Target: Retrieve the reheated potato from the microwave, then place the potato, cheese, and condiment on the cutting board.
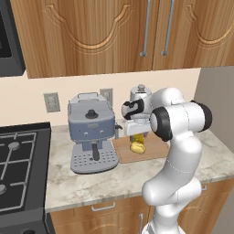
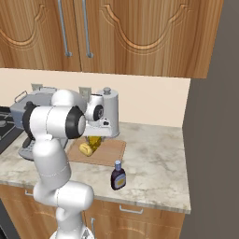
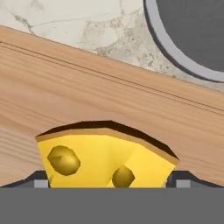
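Note:
My gripper (image 1: 137, 136) (image 2: 95, 140) (image 3: 109, 183) hangs low over the light-brown cutting board (image 1: 156, 149) (image 2: 111, 152) (image 3: 109, 96). The yellow cheese (image 3: 105, 162) (image 2: 96, 143) wedge lies on the board between the two finger tips, which stand wide at its sides, open. Beside it on the board rests the rounded yellowish potato (image 1: 137, 147) (image 2: 85, 149). The condiment (image 2: 118, 176), a small dark bottle, stands upright on the counter in front of the board's right corner. A corner of the black microwave (image 1: 9, 41) hangs at the upper left.
A grey coffee machine (image 1: 91, 132) (image 2: 21, 114) stands left of the board, a steel canister (image 1: 140, 95) (image 2: 111, 112) (image 3: 192, 35) right behind it. The stove (image 1: 18, 160) lies far left. Wooden cabinets hang overhead; a grey wall (image 2: 214, 154) bounds the counter's right end.

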